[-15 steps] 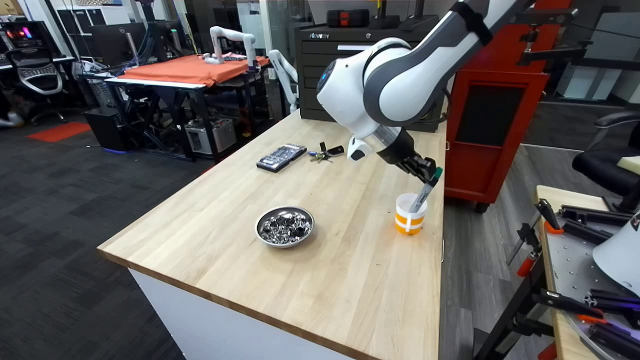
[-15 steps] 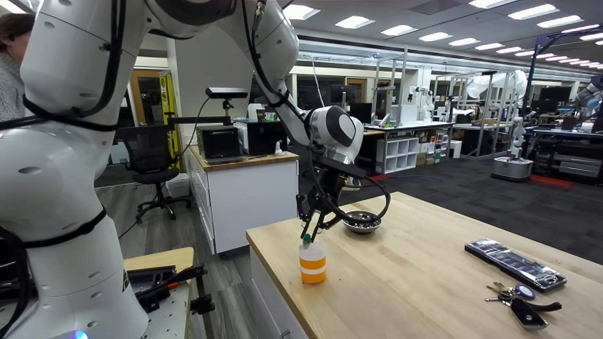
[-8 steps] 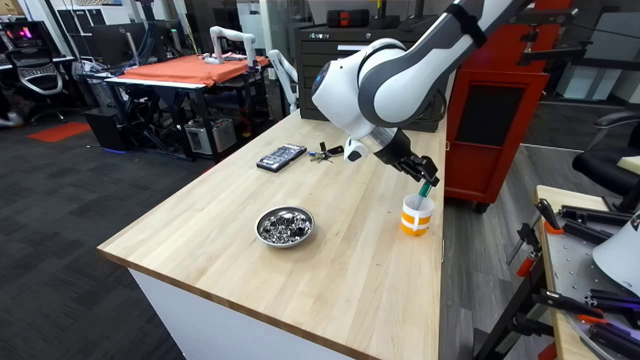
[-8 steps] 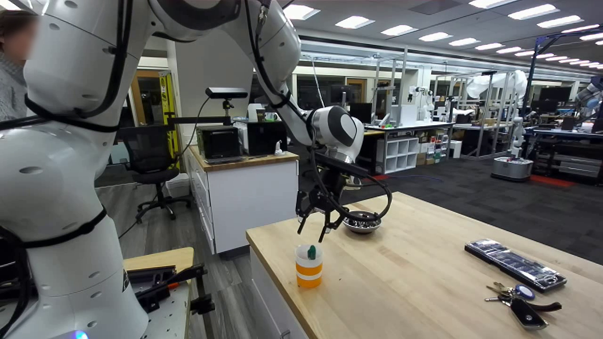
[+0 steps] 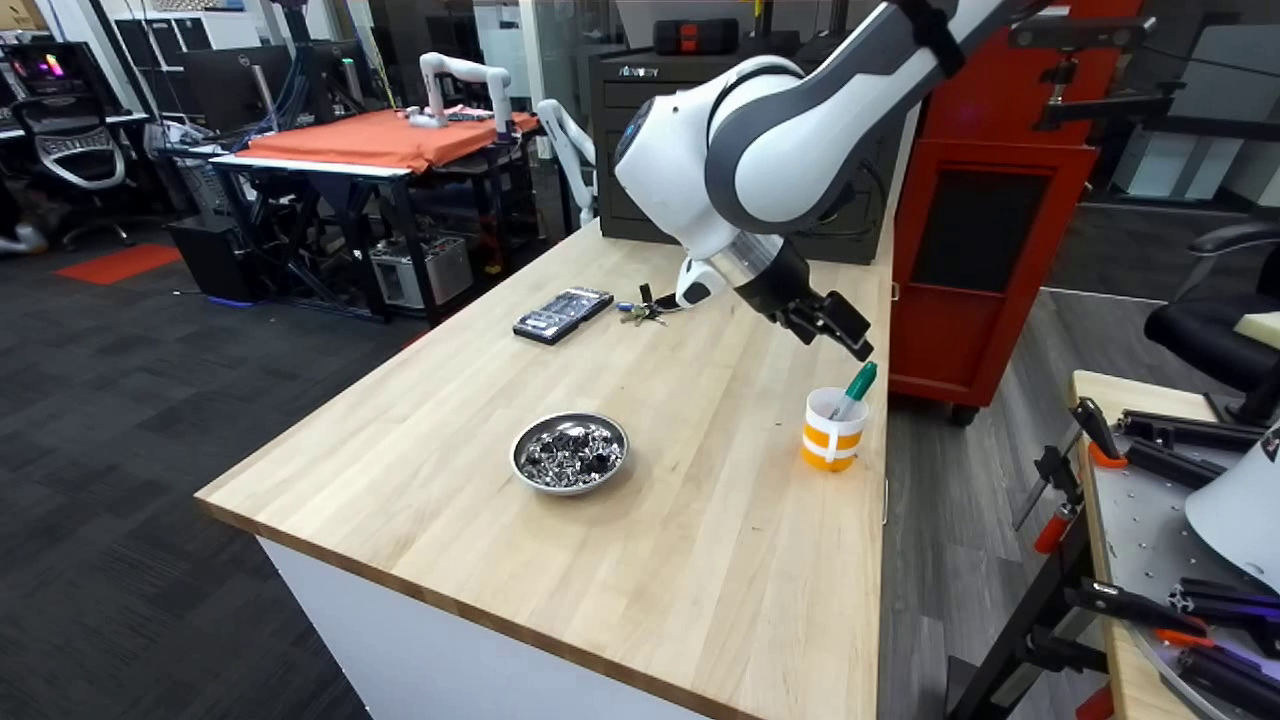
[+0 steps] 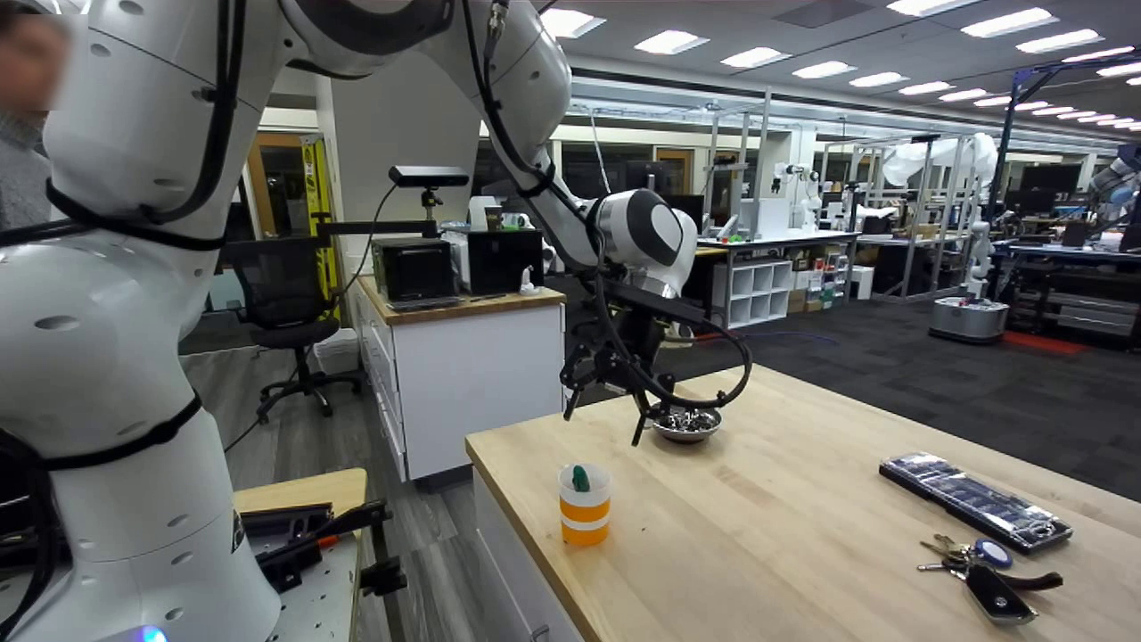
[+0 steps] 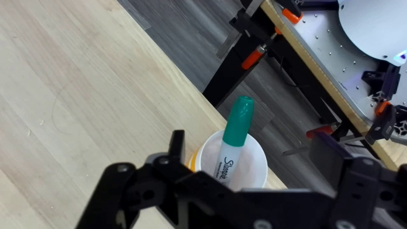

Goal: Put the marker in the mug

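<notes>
green-and-white marker [image 7: 234, 140], white mug [image 6: 585, 513] with orange bands

The gripper [image 6: 602, 431] had risen off the marker [image 7: 234, 140]; its fingers [image 7: 177, 144], close about it a second before, stood clear and wider apart. The marker had sunk lower in the mug [image 5: 830, 443], its green cap [image 5: 861, 380] tipping toward the nearby edge of the table [image 5: 690, 560]. The mug had shifted slightly that way too.

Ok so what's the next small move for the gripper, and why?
I'd probably ease the gripper up and away: the marker already leans in the mug, its green end sticking out, and the jaws stand open, clear of both.
</notes>
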